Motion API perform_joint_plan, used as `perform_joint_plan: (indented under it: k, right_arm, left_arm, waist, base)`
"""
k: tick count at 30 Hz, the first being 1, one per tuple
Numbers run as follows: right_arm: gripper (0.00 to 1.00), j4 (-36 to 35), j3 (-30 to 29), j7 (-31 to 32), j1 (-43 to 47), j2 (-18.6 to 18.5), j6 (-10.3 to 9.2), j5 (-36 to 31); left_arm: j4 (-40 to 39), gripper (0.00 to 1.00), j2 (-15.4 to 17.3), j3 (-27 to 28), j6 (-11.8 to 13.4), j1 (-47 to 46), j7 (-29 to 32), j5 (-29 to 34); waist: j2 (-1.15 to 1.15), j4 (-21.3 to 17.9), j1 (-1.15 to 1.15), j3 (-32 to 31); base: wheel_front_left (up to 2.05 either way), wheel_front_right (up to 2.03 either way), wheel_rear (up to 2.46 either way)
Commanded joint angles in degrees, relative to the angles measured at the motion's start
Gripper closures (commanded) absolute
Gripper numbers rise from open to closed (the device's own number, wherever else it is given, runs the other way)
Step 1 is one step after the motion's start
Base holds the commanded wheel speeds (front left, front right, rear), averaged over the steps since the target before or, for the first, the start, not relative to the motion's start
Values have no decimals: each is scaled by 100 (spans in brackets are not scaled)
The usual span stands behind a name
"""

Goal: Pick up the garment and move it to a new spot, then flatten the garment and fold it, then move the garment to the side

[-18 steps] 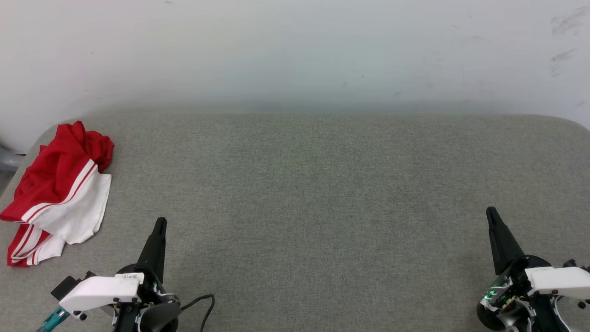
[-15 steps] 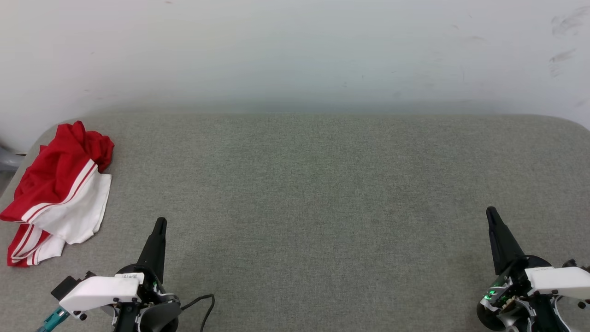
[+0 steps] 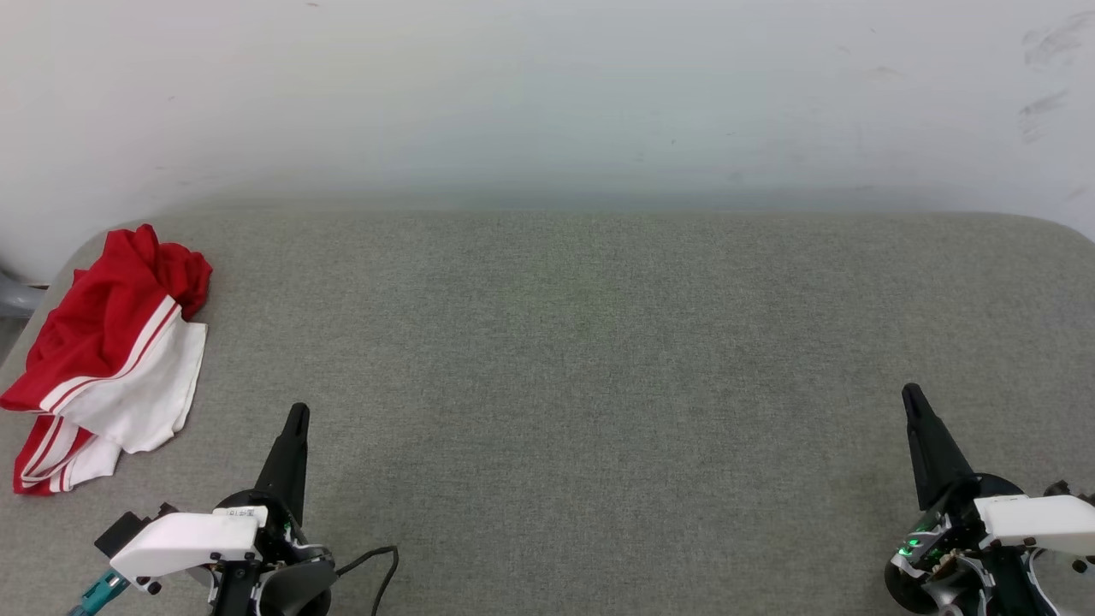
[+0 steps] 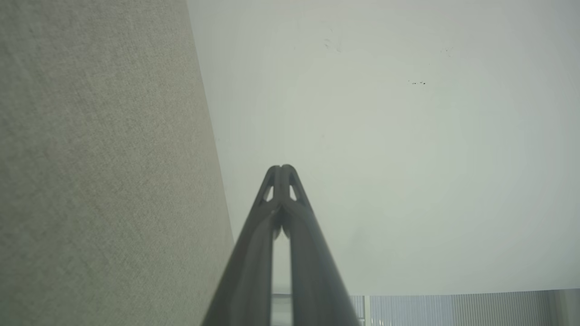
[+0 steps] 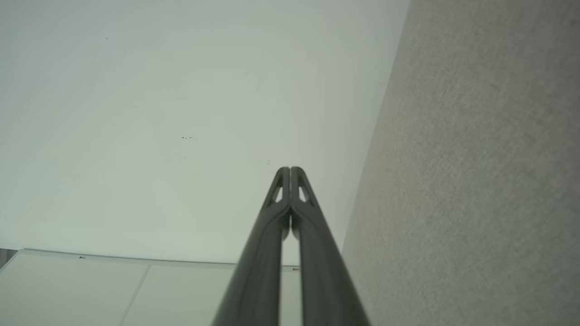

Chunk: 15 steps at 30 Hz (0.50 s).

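The jaws of the left gripper (image 3: 297, 412) are seen closed, tip against tip, with nothing between them. In the left wrist view its two long dark fingers (image 4: 256, 253) are shown meeting at the tips. The jaws of the right gripper (image 3: 912, 393) are likewise closed and empty, and in the right wrist view its fingers (image 5: 265, 253) are pressed together at the tips.

A crumpled, bright red, thin-fabric T-shirt (image 3: 111, 342) with white short sleeves and red-and-white striped trim is found to the left of the left jaws and somewhat beyond their tips, near them but not touched by them. It is well apart from the right jaws, far off to their left. It lies bunched on a broad bench (image 3: 599, 385) covered in grey-green woven fabric, at the bench's left edge close to the rounded far corner.

Both pairs of jaws are held over the bench's near part and pointed towards a pale, lightly scuffed wall (image 3: 547, 103) that stands beyond them. A thin black cable (image 3: 382, 566) is seen behind the left jaws, just right of that gripper's base.
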Motion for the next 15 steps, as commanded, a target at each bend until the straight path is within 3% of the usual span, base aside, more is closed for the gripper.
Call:
perform_joint_plan:
  k: [1, 15]
  right_arm:
    - [100, 3, 4, 6, -70, 27, -4, -26]
    - [100, 3, 4, 6, -70, 27, -4, -26]
  left_arm:
    - [0, 100, -7, 13, -13, -41, 12, 5]
    - [0, 100, -7, 13, -13, -41, 11, 4]
  waist:
    - [0, 0, 0, 0]
    - [0, 0, 0, 0]
  base:
    - [0, 0, 0]
    - [0, 0, 0]
